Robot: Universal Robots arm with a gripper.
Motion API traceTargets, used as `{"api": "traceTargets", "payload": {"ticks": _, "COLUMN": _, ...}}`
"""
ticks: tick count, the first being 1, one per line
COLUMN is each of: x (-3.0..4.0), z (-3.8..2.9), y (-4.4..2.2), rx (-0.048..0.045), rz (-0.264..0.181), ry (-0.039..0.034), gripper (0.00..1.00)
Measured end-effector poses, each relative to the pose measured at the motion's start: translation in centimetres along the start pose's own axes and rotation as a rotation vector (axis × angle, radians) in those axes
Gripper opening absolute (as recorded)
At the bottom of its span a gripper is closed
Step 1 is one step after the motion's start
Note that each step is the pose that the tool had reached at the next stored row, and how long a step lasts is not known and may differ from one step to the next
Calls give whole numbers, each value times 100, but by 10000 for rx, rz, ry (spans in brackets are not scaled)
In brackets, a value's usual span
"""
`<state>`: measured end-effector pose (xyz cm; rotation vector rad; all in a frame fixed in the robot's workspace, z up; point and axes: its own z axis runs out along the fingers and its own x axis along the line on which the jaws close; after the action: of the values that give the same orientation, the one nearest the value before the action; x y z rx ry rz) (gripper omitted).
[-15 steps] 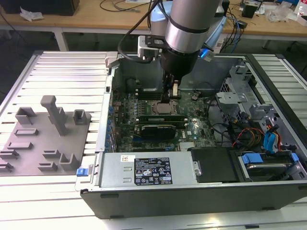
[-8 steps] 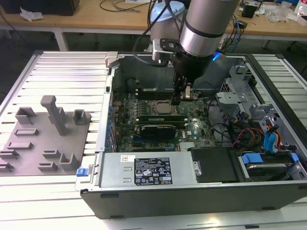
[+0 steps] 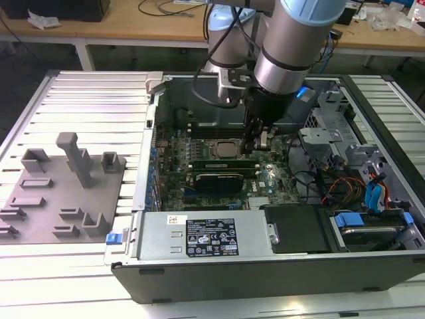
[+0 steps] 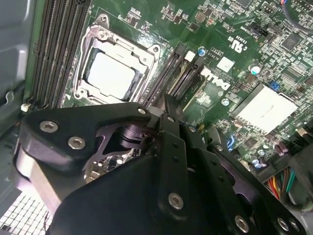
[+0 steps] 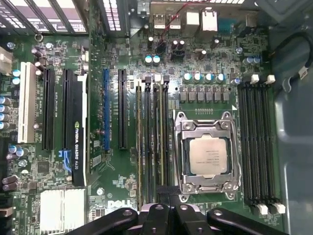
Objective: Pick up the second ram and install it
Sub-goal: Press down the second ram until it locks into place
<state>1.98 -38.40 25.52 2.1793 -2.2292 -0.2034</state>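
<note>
White lettering is showing on the green motherboard [image 5: 129,186] and the black expansion card [image 5: 78,142]. A black printed label [image 3: 210,238] is sitting on the grey metal power-supply box [image 3: 159,229], at six o'clock of the board in the exterior view.

Slatted metal table [image 3: 86,100]: open PC case [image 3: 265,266] on it, grey fixture tray [image 3: 60,193] beside.

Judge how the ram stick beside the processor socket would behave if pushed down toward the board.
The ram stick is a thin, flat board standing on edge on the motherboard, so it probably stays stiff lengthwise but could tilt under off-centre pressure. It looks light for its length. Being so thin, it may be fragile if forced.
</note>
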Motion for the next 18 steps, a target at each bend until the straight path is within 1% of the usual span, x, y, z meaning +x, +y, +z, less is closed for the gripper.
{"api": "traceTargets", "payload": {"ticks": 1, "x": 4, "z": 49, "y": -5, "rx": 0, "rz": 0, "ry": -1, "gripper": 11}}
{"api": "traceTargets", "payload": {"ticks": 3, "x": 6, "z": 77, "y": -8, "rx": -1, "rz": 0, "ry": -1, "gripper": 11}}
{"api": "traceTargets", "payload": {"ticks": 4, "x": 8, "z": 107, "y": -11, "rx": 0, "rz": 0, "ry": -2, "gripper": 11}}
{"api": "traceTargets", "payload": {"ticks": 7, "x": 11, "z": 131, "y": -13, "rx": 0, "rz": -1, "ry": -1, "gripper": 11}}
{"api": "traceTargets", "payload": {"ticks": 9, "x": 15, "z": 185, "y": -23, "rx": -1, "rz": 1, "ry": -5, "gripper": 11}}
{"api": "traceTargets", "payload": {"ticks": 10, "x": 16, "z": 213, "y": -40, "rx": -1, "rz": -1, "ry": -5, "gripper": 11}}
{"api": "traceTargets", "payload": {"ticks": 13, "x": 22, "z": 263, "y": -49, "rx": -2, "rz": 1, "ry": 6, "gripper": 11}}
{"api": "traceTargets", "payload": {"ticks": 16, "x": 24, "z": 294, "y": -52, "rx": -3, "rz": -1, "ry": -1, "gripper": 11}}
{"api": "traceTargets", "payload": {"ticks": 18, "x": 20, "z": 277, "y": -49, "rx": 12, "rz": -2, "ry": -17, "gripper": 11}}
